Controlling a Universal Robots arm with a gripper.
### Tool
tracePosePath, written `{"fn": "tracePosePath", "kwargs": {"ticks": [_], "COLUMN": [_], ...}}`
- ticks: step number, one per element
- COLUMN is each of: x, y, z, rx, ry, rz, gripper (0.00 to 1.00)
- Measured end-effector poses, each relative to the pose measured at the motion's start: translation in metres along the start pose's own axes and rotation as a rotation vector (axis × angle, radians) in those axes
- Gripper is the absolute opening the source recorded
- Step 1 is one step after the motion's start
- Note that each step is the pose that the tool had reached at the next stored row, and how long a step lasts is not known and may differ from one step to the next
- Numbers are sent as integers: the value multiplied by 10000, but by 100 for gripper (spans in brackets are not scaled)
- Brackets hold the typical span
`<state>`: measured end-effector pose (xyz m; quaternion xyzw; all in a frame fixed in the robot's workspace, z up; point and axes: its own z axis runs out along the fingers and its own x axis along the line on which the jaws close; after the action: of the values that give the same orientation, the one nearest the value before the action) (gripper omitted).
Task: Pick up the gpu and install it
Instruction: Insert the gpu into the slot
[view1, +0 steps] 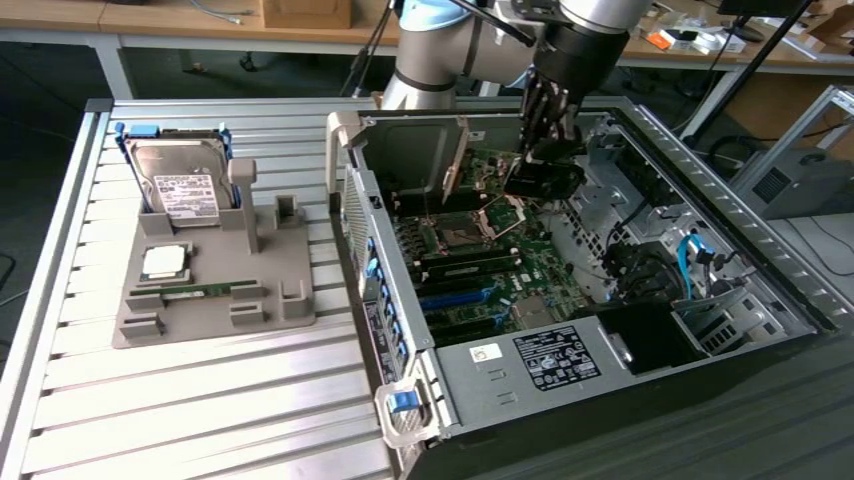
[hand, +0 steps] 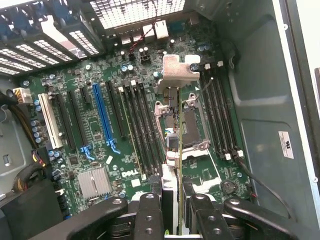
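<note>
Wrist view: the pincer (hand: 172, 212), half closed, grips the gpu (hand: 177, 72) edge-on above the motherboard (hand: 95, 125) inside the open computer case (hand: 260, 95), seemingly over the processor socket (hand: 192, 125).

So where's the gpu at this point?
The dark flat gpu card with a silver end bracket is held edge-on in the pincer, above the green motherboard inside the open metal computer case, toward the exterior view's right.

I count two fingers (hand: 149, 215) of mine, one gpu (hand: 175, 72), one computer case (view1: 461, 385) — and on the bench (view1: 200, 400) one grey holder (view1: 214, 325), one hard drive (view1: 180, 185), one chip (view1: 166, 261), one memory stick (view1: 200, 291).
</note>
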<state>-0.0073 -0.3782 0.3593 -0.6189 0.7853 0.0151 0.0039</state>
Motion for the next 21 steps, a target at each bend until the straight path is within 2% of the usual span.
{"fn": "tracePosePath", "kwargs": {"ticks": [21], "x": [0], "y": [0], "z": [4], "rx": [-24], "ry": [18], "rz": [-943], "gripper": [27]}}
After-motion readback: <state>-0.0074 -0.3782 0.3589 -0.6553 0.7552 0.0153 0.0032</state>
